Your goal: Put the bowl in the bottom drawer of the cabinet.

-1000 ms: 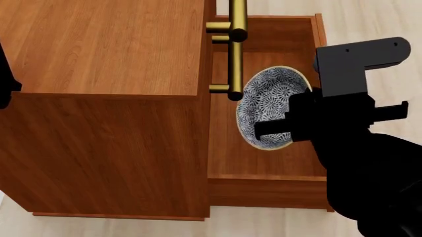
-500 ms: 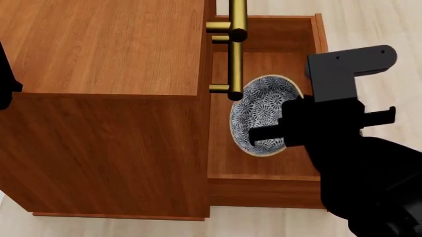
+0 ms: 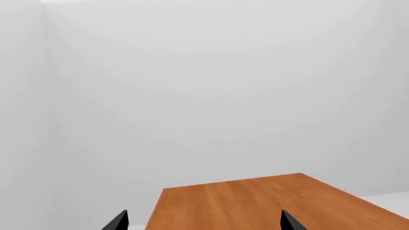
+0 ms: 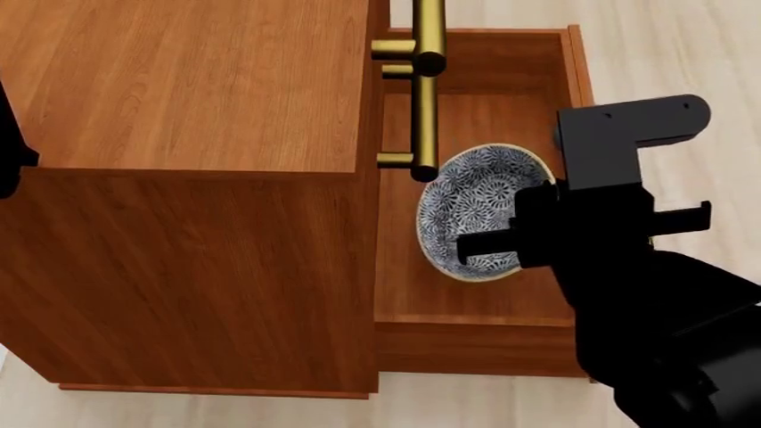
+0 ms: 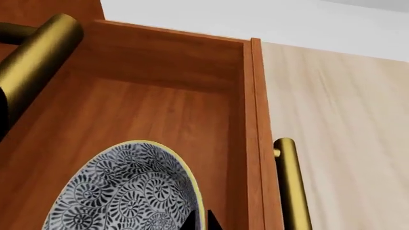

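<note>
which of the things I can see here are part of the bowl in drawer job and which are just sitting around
Part of the job:
bowl, gripped by the right gripper
bottom drawer, pulled open
cabinet

Not in use:
left gripper, fingers apart over the cabinet top
upper brass handle
pale floor

The blue-and-white floral bowl [image 4: 476, 209] with a pale rim sits tilted inside the open bottom drawer [image 4: 476, 334], beside the reddish-brown cabinet [image 4: 178, 178], under its brass handles.
</note>
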Motion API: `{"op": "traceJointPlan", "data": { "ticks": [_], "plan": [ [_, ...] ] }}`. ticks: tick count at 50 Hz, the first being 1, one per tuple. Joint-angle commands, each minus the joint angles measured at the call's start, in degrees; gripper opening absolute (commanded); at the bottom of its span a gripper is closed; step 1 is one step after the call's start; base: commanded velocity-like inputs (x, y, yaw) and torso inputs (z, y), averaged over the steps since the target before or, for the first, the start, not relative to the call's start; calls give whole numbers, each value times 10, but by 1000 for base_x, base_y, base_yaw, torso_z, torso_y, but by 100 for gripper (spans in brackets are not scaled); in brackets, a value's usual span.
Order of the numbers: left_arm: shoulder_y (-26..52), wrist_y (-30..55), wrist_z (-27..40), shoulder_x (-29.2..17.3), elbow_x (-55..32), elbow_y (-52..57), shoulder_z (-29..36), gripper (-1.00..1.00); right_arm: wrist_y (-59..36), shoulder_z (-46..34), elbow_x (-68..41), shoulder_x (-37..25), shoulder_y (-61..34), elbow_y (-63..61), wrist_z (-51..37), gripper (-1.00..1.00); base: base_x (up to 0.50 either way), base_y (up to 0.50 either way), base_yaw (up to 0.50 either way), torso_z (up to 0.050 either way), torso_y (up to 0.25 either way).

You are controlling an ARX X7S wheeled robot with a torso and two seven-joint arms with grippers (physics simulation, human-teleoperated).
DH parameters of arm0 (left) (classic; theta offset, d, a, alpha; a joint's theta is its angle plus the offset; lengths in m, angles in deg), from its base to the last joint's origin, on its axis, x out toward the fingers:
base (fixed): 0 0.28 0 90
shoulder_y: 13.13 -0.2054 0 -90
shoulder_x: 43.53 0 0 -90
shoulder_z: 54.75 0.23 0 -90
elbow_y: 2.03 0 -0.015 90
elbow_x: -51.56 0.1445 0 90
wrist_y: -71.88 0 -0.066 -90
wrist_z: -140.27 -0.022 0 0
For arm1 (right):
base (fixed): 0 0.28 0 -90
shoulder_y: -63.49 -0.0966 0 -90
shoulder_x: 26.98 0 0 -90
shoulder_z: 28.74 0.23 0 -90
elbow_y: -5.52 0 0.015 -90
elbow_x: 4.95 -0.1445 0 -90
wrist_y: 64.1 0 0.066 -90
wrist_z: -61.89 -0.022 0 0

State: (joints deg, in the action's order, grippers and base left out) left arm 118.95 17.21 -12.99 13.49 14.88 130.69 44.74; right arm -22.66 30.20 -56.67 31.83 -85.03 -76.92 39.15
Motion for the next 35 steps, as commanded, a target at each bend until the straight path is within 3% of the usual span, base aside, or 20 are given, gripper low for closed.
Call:
{"op": "traceJointPlan", "data": {
  "ticks": [1, 20, 21, 35],
  "plan": [
    [-2, -1, 3, -2, -1, -3, 0, 100, 20, -16, 1, 14, 11, 39, 26, -100, 0, 0, 0, 0, 0],
    [-3, -6, 3, -4, 2, -6, 2, 100, 23, -19, 3, 14, 14, 47, 29, -100, 1, 0, 2, 0, -2],
    [-4, -6, 3, -4, 2, -6, 2, 100, 23, -18, 2, 14, 14, 46, 28, 100, 12, 0, 0, 0, 0],
    [-4, -3, 7, -6, -3, -1, 1, 100, 14, -19, -4, 10, 13, 32, 25, 100, 3, 0, 0, 0, -4]
  ]
}}
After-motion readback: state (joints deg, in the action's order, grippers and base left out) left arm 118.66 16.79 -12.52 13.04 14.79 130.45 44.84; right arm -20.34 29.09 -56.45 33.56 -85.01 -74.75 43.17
